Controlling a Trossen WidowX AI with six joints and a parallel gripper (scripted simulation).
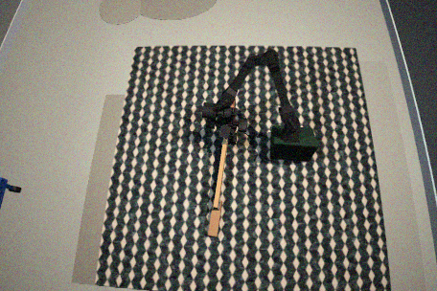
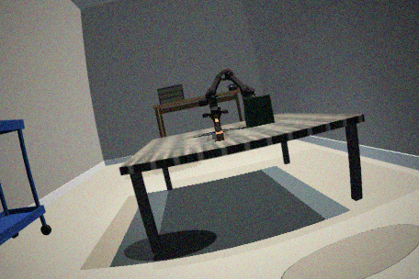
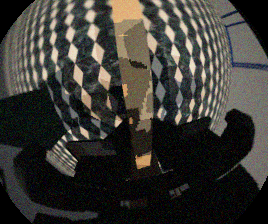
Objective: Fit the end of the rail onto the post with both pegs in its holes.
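The long pale rail [image 1: 220, 174] [image 3: 135, 65] runs from the footboard block [image 1: 214, 224] [image 2: 220, 137] to my gripper [image 1: 229, 132] [image 3: 134, 117]. Its far end is at the bracket edge of the block; how well it is seated is too small to tell. My gripper is shut on the rail near its near end, with a finger on each side in the wrist view. A small reddish bit of wood [image 1: 233, 104] shows behind the gripper, perhaps the post. The pegs, the holes and any gap between rail and post are hidden by the gripper and shadow.
A dark green box [image 1: 294, 145] [image 2: 259, 110] stands beside the gripper, under the arm's base. The arm arches over from it. The patterned table top [image 1: 311, 212] lies under everything. A blue cart [image 2: 20, 172] is off to the left, and another table with a slatted object stands behind.
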